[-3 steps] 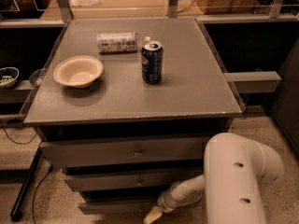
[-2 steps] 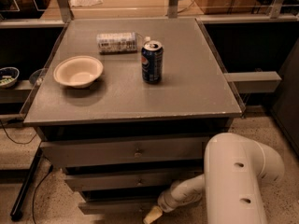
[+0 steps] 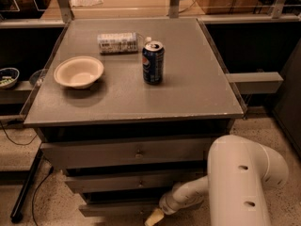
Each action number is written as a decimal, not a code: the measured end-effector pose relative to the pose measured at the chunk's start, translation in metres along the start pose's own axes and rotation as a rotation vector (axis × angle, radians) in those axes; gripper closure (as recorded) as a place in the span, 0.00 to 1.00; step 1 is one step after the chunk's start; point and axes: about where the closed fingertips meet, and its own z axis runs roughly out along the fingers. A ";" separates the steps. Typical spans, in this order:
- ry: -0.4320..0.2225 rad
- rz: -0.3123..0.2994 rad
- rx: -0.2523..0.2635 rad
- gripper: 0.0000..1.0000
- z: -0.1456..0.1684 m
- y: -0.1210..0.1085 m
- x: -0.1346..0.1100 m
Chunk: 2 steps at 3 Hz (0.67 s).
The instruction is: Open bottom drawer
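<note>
Beneath the grey worktop (image 3: 197, 88) nothing has shifted in the last second — the end effector (image 3: 154, 216) hangs low at the bottom drawer (image 3: 113, 210), lowest of three, its grip impossible to tell — so the pull looks not yet begun.

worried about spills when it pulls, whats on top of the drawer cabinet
On the cabinet top: a white bowl, an upright soda can and a bottle lying on its side. The tool sits low by the bottom drawer. Drawer contents are hidden.

Bulky white tubular arm (image 3: 240, 182) ends low in a cream hand (image 3: 154, 217).
</note>
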 end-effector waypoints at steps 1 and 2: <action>0.009 -0.002 0.000 0.00 0.000 0.000 0.001; 0.015 -0.002 -0.002 0.00 0.000 0.001 0.003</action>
